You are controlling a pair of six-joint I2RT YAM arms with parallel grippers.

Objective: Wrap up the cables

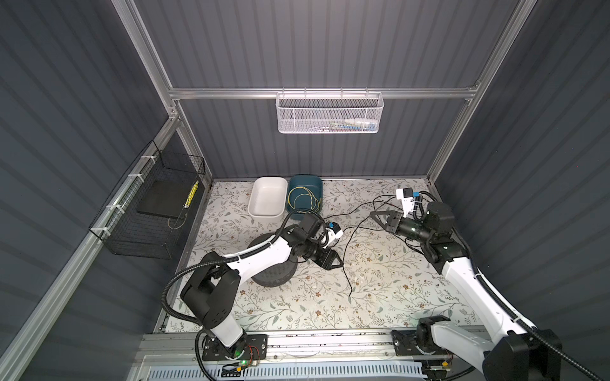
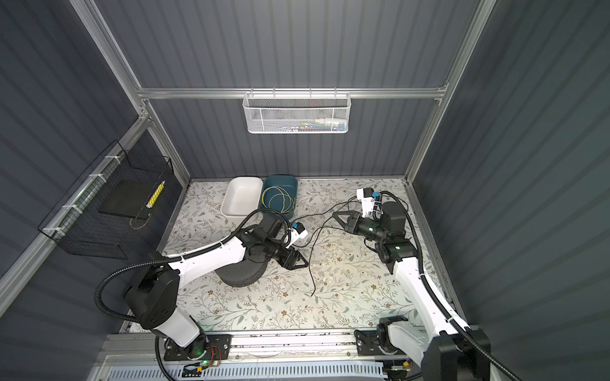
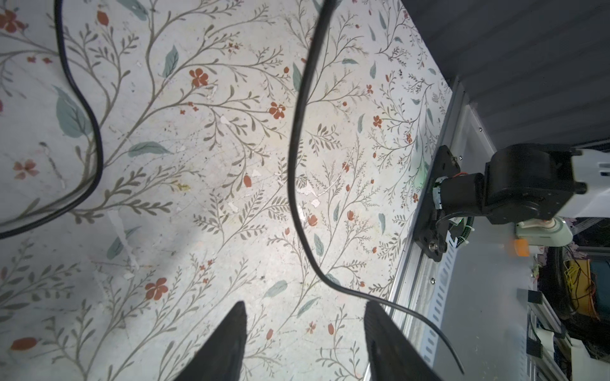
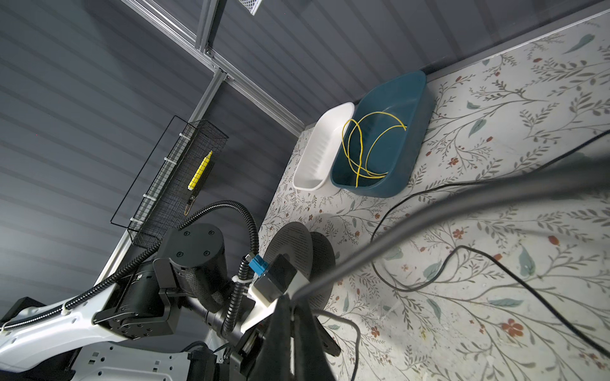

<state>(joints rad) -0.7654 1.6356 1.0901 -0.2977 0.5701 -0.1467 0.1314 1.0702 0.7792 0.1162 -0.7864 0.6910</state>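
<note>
The right claw (image 1: 374, 214) is clenched on the black cable (image 3: 290, 165). From the claw's tips the cable sags across the middle of the desk (image 1: 297, 306) and runs lengthwise toward the front edge, its free end pointing there. The left claw (image 3: 305, 310) is released, the cable passing just beside one finger, while the yellow cable (image 4: 359, 170) lies coiled in the teal bin (image 4: 414, 145) at the back edge.
</note>
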